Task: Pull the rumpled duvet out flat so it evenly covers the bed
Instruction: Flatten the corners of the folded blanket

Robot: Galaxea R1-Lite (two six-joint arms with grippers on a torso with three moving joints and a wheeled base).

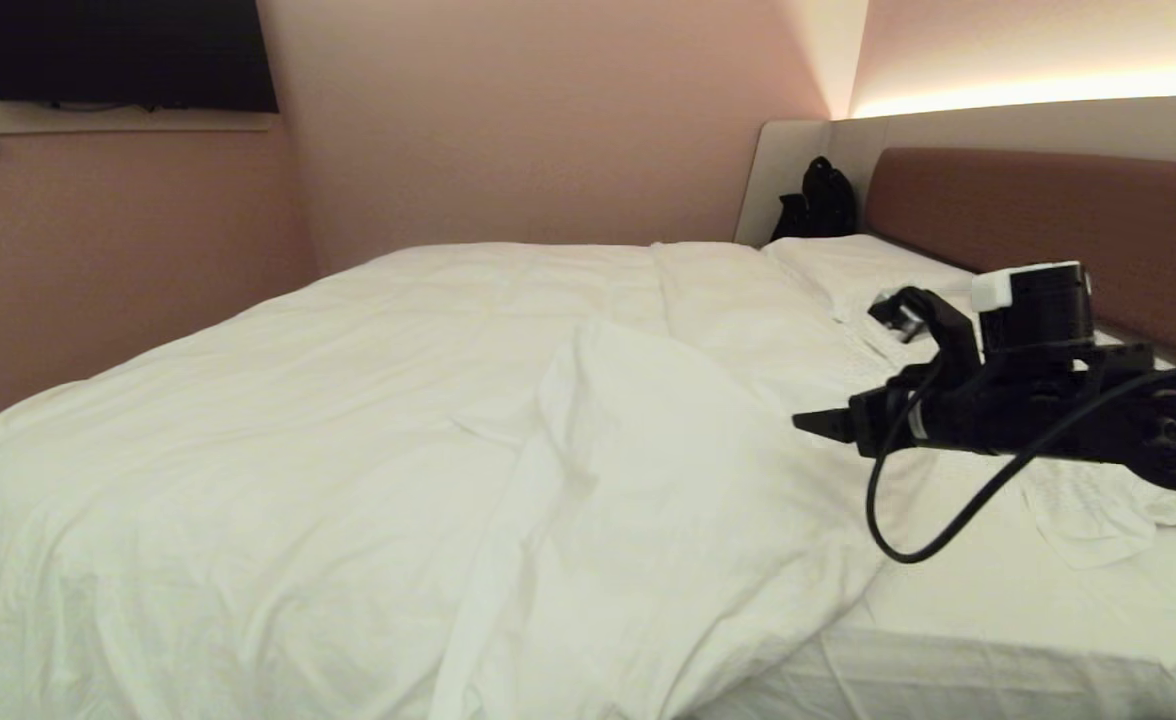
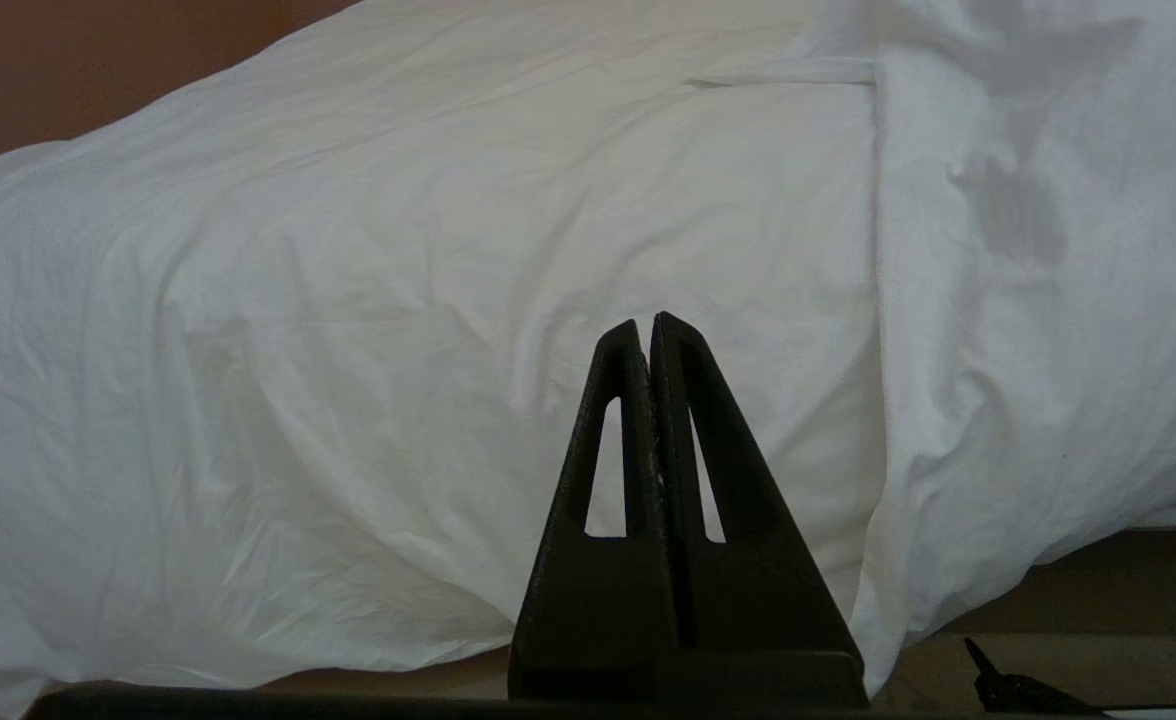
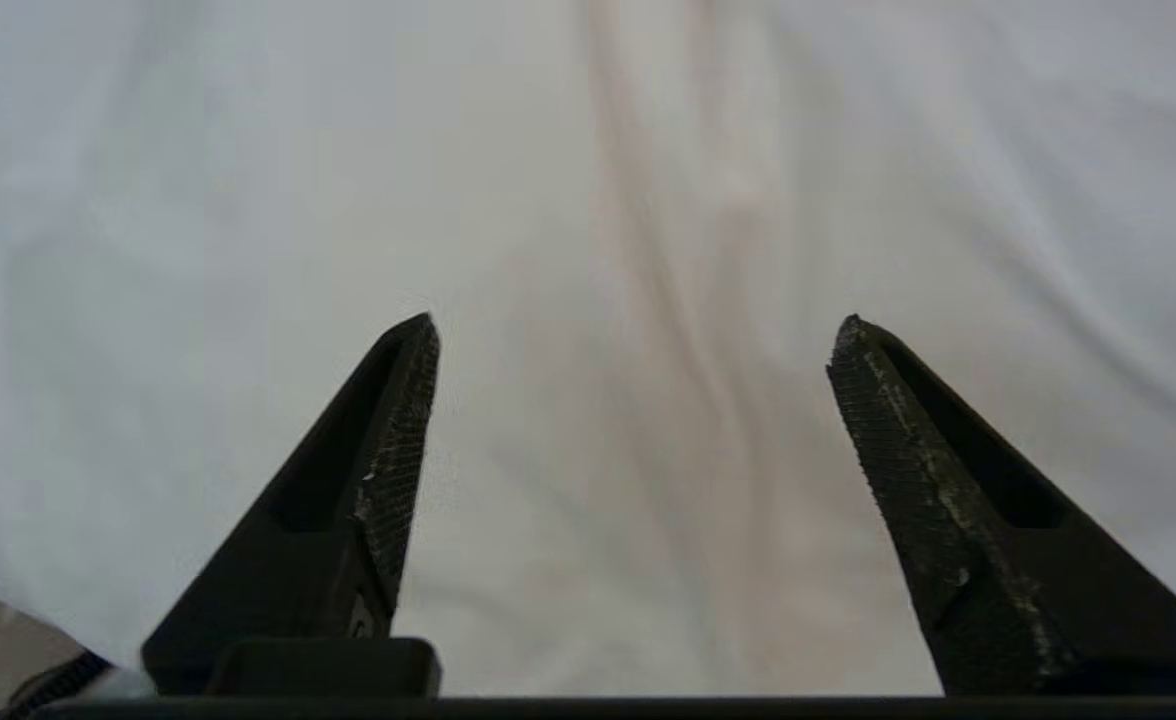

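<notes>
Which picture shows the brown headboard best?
The head view. The headboard runs along the right side of the bed, behind the right gripper. The left and right wrist views show none of it, only white duvet close up.

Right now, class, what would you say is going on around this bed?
A two-armed robot is making the bed. Its right gripper hangs over the white duvet near the pillow end, fingers spread wide with nothing between them. The left gripper is shut and empty, parked low beside the bed's edge. The duvet is not flat yet: a thick fold is bunched across the middle, and bare sheet shows on the robot's right.
</notes>
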